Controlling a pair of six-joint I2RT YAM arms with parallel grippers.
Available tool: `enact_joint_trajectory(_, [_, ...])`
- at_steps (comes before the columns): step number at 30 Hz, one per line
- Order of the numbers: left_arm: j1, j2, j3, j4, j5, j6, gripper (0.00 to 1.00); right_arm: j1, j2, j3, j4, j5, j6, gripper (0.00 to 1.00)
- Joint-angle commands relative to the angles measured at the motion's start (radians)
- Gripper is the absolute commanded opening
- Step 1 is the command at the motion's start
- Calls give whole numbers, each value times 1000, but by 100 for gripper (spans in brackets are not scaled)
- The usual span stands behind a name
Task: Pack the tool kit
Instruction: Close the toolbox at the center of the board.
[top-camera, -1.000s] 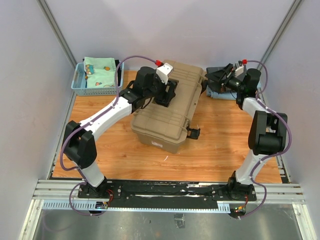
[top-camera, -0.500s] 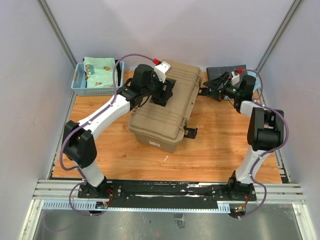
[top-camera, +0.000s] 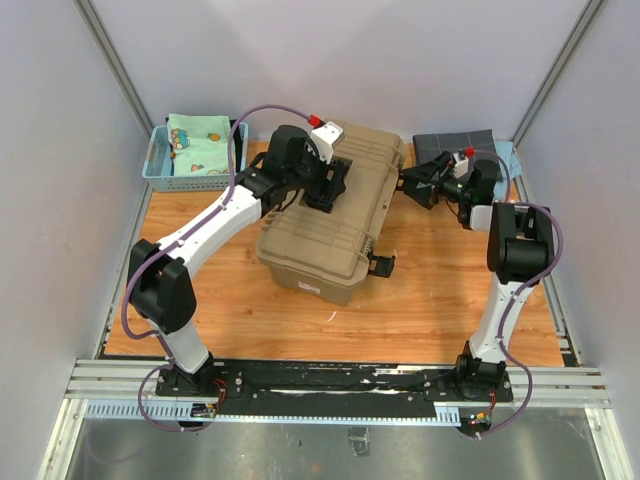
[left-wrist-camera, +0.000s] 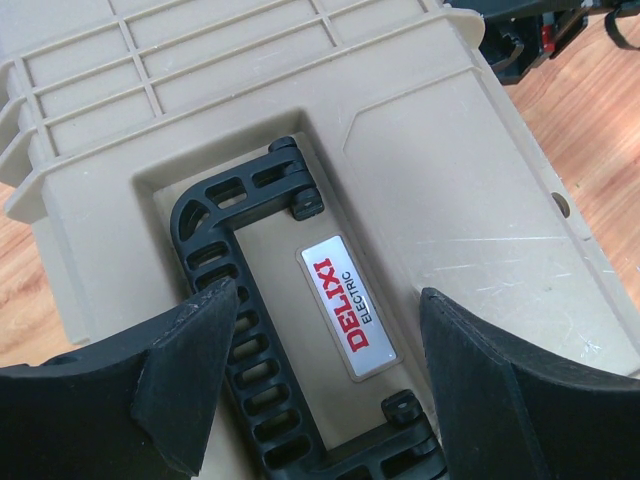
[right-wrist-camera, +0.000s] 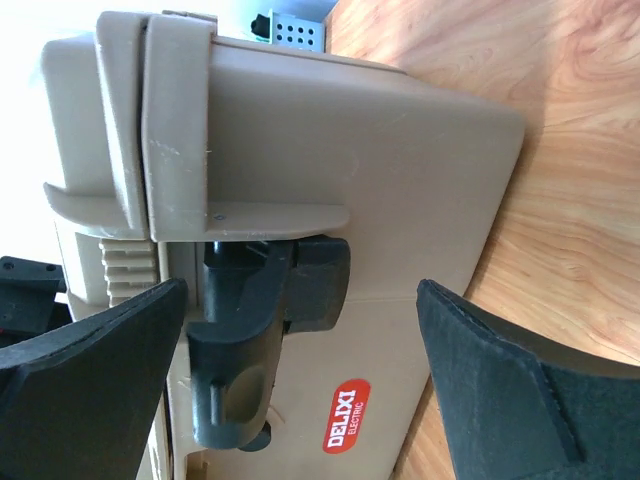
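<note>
The ribbed tan lid of the toolbox (left-wrist-camera: 450, 150) is seen from close above, with a black handle (left-wrist-camera: 230, 270) folded flat in a recess and a silver label (left-wrist-camera: 345, 308) lettered "DELIXI ELECTRIC" set inside the handle's bend. The left gripper (left-wrist-camera: 325, 300) is held over this recess with its two black fingers (left-wrist-camera: 150, 390) spread wide apart and nothing gripped between them, the label being framed in the gap. Wooden table (left-wrist-camera: 590, 120) is shown beside the box, and dark parts at the upper right cannot be identified.
</note>
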Motion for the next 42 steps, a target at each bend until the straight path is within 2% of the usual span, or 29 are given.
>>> enact_joint_trajectory(1, [66, 125, -99, -397, -151, 68, 77, 40, 25, 33, 128, -15, 71, 99])
enact_joint_trajectory(11, [67, 151, -62, -400, -161, 75, 76, 89, 51, 67, 210, -31, 162, 99])
enact_joint_trajectory(22, [67, 160, -61, -400, -136, 72, 76, 91, 133, 85, 661, 13, 476, 98])
enact_joint_trajectory(42, [78, 186, -32, -391, -143, 73, 76, 63, -9, 115, 598, 16, 477, 99])
